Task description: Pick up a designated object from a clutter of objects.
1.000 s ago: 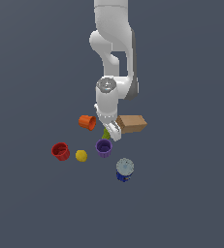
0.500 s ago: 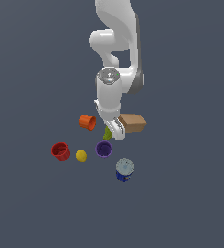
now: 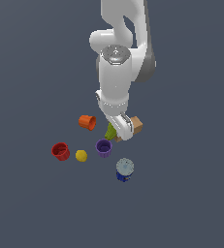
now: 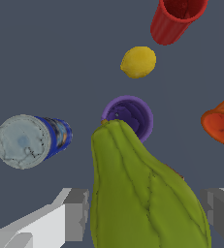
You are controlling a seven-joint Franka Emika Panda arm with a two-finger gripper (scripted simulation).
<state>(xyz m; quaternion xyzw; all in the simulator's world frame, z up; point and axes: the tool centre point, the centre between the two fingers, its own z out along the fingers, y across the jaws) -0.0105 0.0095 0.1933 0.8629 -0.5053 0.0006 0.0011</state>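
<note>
The designated object (image 3: pixel 110 131), a yellow-green ridged item, hangs above the floor between the orange cup (image 3: pixel 87 122) and the brown box (image 3: pixel 137 125). My gripper (image 3: pixel 116 131) is shut on it. In the wrist view the designated object (image 4: pixel 142 193) fills the foreground, with a grey finger (image 4: pixel 75 213) against one side and the other finger (image 4: pixel 223 213) against the opposite side. The gripper (image 4: pixel 148 214) points down at the clutter of objects. The purple cup (image 4: pixel 133 114) stands right below the held item's tip.
A red cup (image 3: pixel 60 151), a yellow ball (image 3: pixel 81 155), the purple cup (image 3: pixel 104 147) and a blue-and-grey can (image 3: pixel 124 169) lie on the dark floor. The wrist view shows the can (image 4: pixel 28 140), ball (image 4: pixel 138 62), red cup (image 4: pixel 174 19) and orange cup (image 4: pixel 222 123).
The arm has risen, lifting the yellow-green item off the floor. The cups, ball and can have stayed in place, but the box has shifted.
</note>
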